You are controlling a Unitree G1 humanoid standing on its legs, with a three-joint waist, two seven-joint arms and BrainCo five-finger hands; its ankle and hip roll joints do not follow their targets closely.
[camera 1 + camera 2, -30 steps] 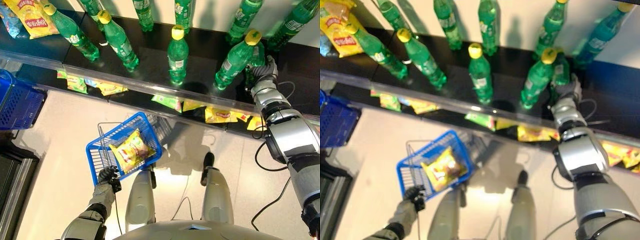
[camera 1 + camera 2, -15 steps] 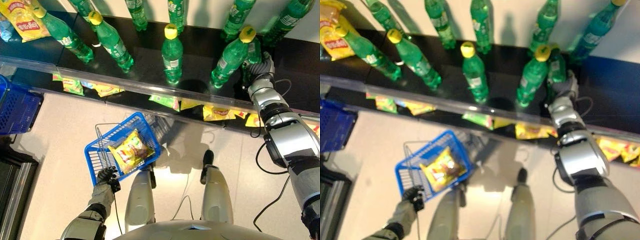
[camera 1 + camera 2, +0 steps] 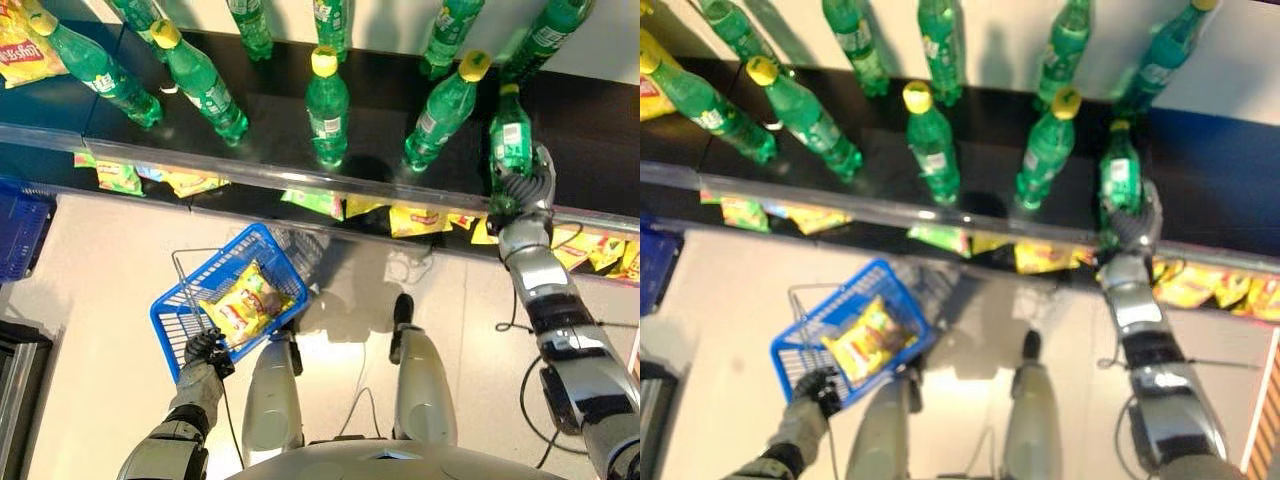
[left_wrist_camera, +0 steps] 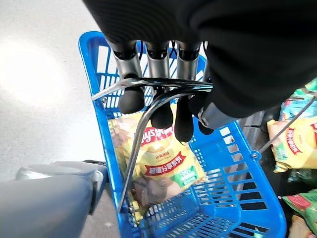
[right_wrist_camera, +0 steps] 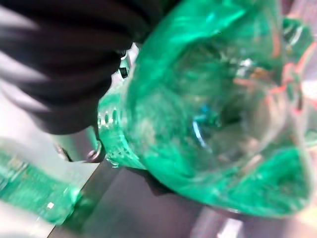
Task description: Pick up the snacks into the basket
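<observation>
Your right hand (image 3: 522,190) wraps its fingers round a green bottle (image 3: 509,135) at the shelf's (image 3: 380,95) front edge; pull carelessly and neighbouring bottles could topple. Your left hand (image 3: 205,350) curls round the handle (image 4: 148,87) of the blue basket (image 3: 185,305), where one yellow snack bag (image 3: 242,305) lies.

Blue plastic lattice basket (image 4: 106,163), glossy, with smooth bright wire metal handles (image 4: 148,99). Yellow snack bag (image 4: 161,161): shiny crinkled foil-like film. Green translucent plastic bottle (image 3: 511,140): glossy, smooth. Black shelf top (image 3: 270,110): polished, reflective. Pale floor (image 3: 90,250): smooth, glossy.
</observation>
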